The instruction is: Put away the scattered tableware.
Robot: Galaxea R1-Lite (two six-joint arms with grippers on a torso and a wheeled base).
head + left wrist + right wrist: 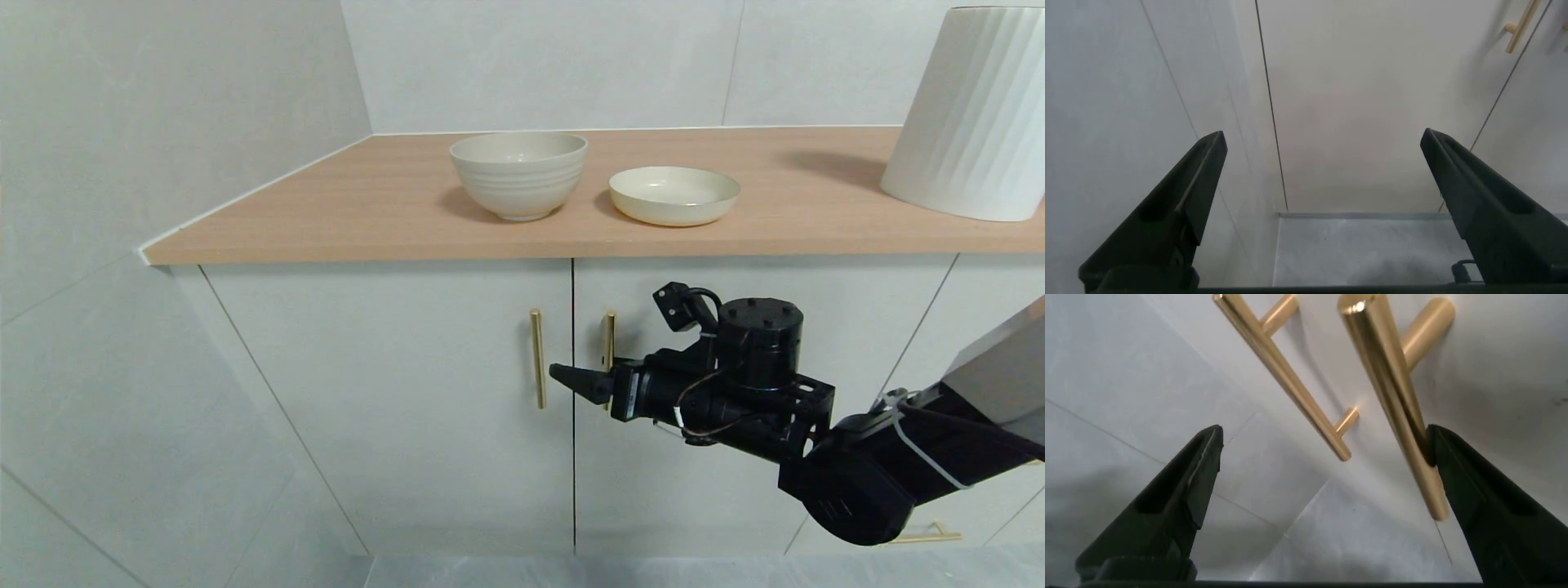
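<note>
Head view, by size: one cabinet [392, 392] with two pale doors shut, under a wooden countertop [367, 212]. One ribbed white vessel [971, 122] stands at the countertop's far right. One bowl [519, 173] sits upright mid-counter, with a shallow dish [674, 194] just beside it on its right, apart. My right gripper [569, 378] has its fingers spread at the door seam, level with the left brass handle [536, 358] and the right brass handle [609, 339]; contact is unclear. My left gripper [1323, 137] has its fingers spread wide, low before a cabinet front.
</note>
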